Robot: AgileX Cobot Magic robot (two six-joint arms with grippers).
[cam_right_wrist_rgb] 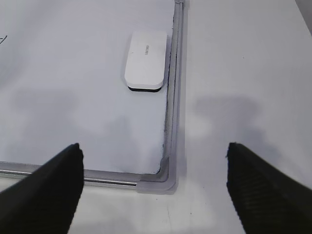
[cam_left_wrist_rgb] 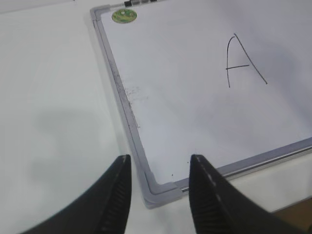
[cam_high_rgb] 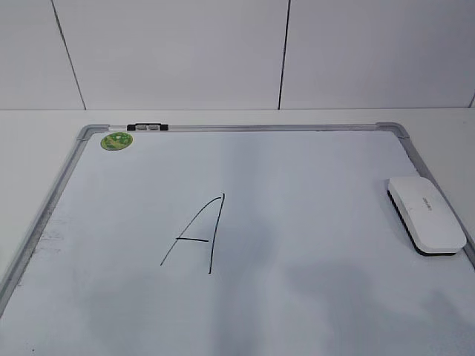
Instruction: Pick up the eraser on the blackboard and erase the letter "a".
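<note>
The blackboard point(cam_high_rgb: 297, 185) is a white board in a silver-grey frame, lying flat. The white eraser point(cam_high_rgb: 425, 215) with its dark base lies on the board by the right frame edge; it also shows in the right wrist view point(cam_right_wrist_rgb: 145, 60). A large angular capital "A" point(cam_high_rgb: 199, 236) is drawn mid-board and shows in the left wrist view point(cam_left_wrist_rgb: 242, 62). No small cursive "a" shows in any view. My left gripper point(cam_left_wrist_rgb: 161, 158) is open and empty over the board's near left corner. My right gripper point(cam_right_wrist_rgb: 153, 146) is wide open and empty over the near right corner, well short of the eraser.
A round green sticker point(cam_high_rgb: 116, 140) sits at the board's far left corner, with a small black-and-white piece point(cam_high_rgb: 147, 127) on the top frame beside it. Grey smudges point(cam_left_wrist_rgb: 134, 92) mark the left edge. A white table point(cam_high_rgb: 30, 170) surrounds the board; a white panelled wall stands behind.
</note>
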